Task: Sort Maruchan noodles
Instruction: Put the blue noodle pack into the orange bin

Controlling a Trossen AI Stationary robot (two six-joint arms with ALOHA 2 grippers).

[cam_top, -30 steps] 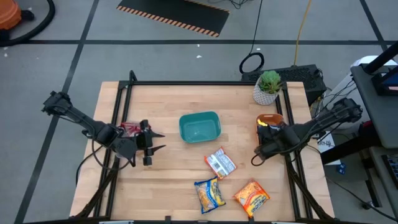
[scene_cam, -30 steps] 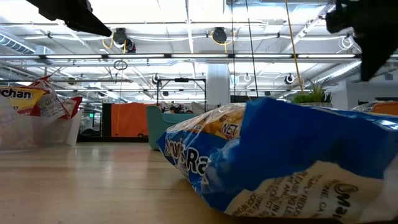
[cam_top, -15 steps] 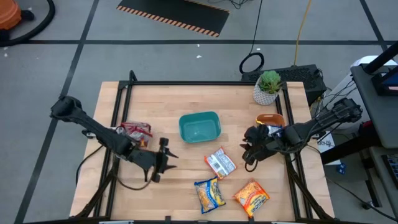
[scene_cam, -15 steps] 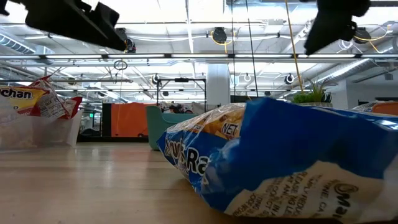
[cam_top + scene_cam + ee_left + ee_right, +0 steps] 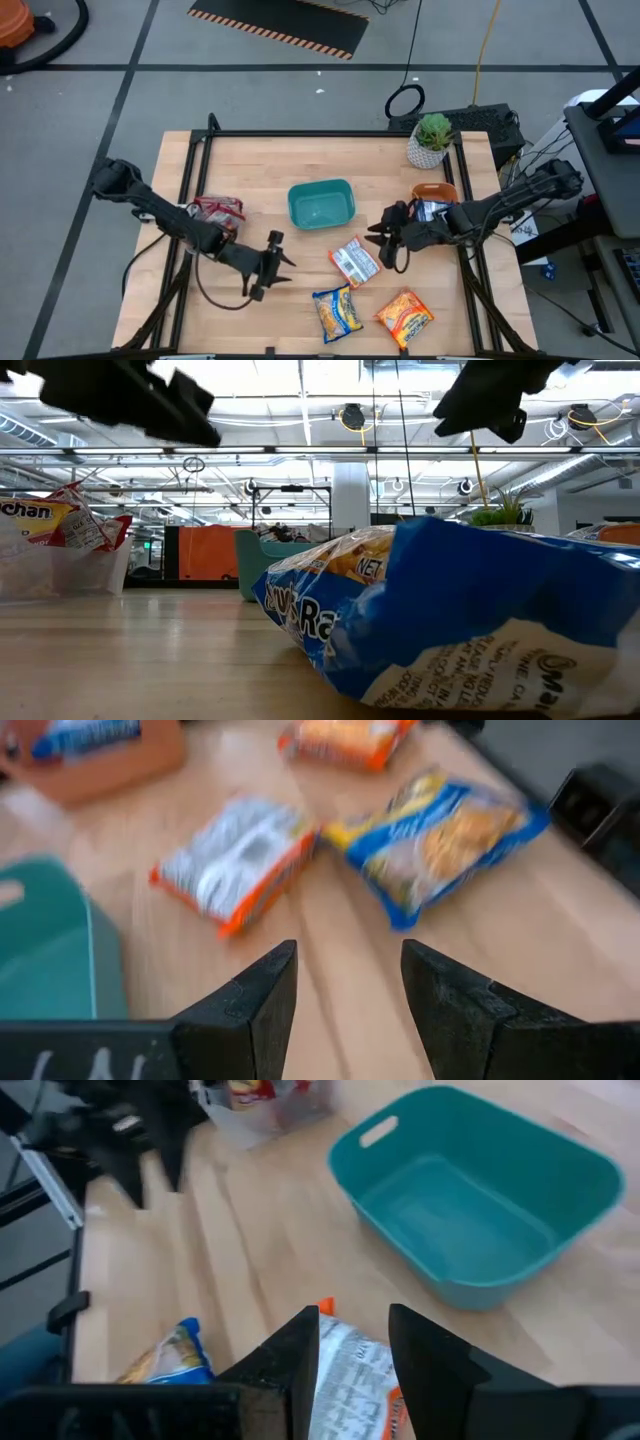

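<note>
Wooden table (image 5: 250, 170), and we've got both empty grippers spread: left gripper (image 5: 277, 262) and right gripper (image 5: 385, 235) flank the white-and-orange noodle packet (image 5: 354, 262) lying loose. Our worry: both converging and colliding.

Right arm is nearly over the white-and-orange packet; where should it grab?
Judging from above: the white-and-orange packet lies flat and tilted on the table, one end all but touching the blue-and-yellow packet. Come straight down with the right gripper, fingers across its narrow width at mid-body, turned to match the tilt.
</note>
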